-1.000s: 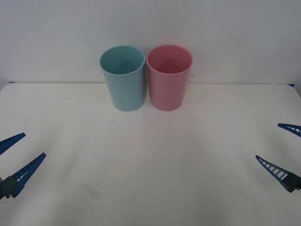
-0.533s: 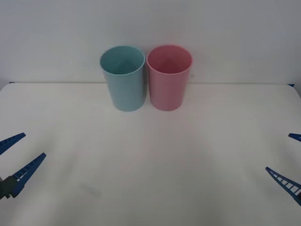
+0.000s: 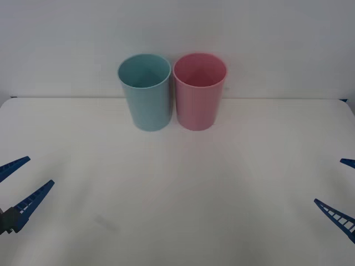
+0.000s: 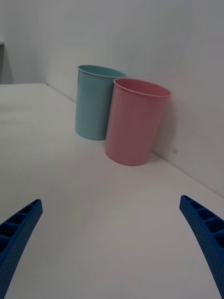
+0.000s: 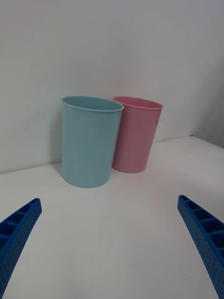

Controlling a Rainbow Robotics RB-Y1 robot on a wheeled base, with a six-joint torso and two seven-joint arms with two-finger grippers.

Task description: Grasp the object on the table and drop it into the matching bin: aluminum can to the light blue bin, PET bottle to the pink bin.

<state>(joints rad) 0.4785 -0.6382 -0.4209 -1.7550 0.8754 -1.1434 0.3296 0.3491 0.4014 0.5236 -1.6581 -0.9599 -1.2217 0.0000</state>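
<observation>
The flat white tabletop carries a tall pale blue plastic cup and a matching pink plastic cup, touching at its far edge. No can lies on it; whether one sits inside a cup cannot be told. The left gripper and right gripper hover at the near corners, jaws apart, holding nothing.

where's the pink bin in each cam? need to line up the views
Front view: pink bin at the far middle of the table, against the wall, on the robot's right of the light blue bin.
Right wrist view: pink bin nearer the camera, partly overlapping the light blue bin behind it.
Left wrist view: pink bin behind the light blue bin, partly hidden by it.
Shared landmark: the light blue bin, right beside it.
</observation>
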